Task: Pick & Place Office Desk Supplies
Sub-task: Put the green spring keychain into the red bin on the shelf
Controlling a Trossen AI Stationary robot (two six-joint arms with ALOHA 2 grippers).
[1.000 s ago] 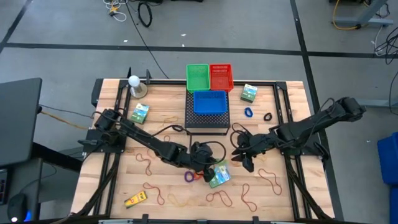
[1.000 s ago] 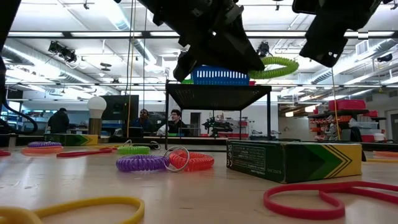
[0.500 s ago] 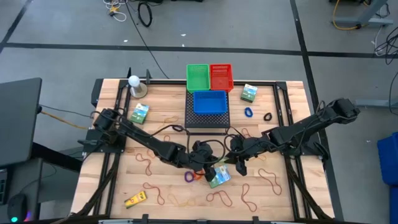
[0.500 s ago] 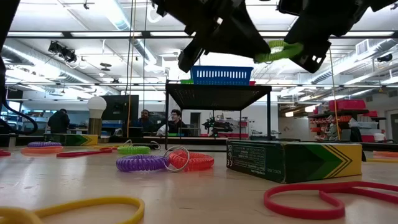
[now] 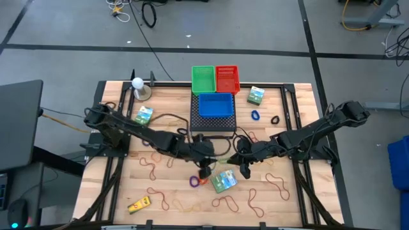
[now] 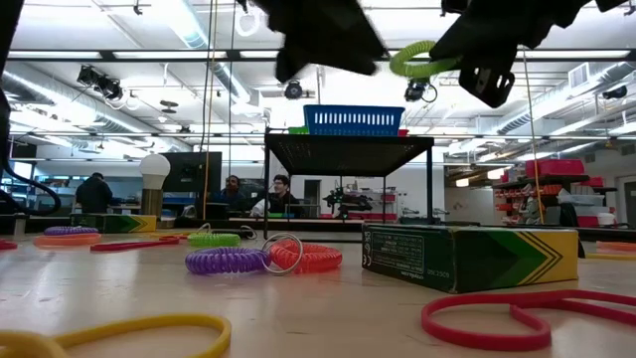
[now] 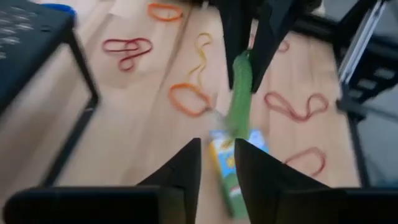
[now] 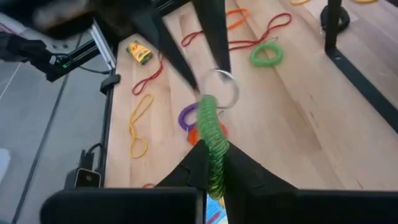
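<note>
Most of the supplies lie loose on the table [image 5: 300,198]: rubber bands [image 5: 225,203], a purple coil [image 6: 227,262], an orange coil [image 6: 308,258], a green box [image 6: 467,256]. My right gripper [image 8: 212,163] pinches a green coil [image 8: 212,134] above mid-table. My left gripper [image 7: 216,163], fingers spread, hangs just left of it.

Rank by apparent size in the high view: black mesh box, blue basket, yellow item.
1. black mesh box, partly covered by the basket
2. blue basket on top of it
3. yellow item, clearly the smallest

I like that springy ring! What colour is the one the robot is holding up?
Green. The right gripper holds the coiled ring; the right wrist view shows it best.
</note>
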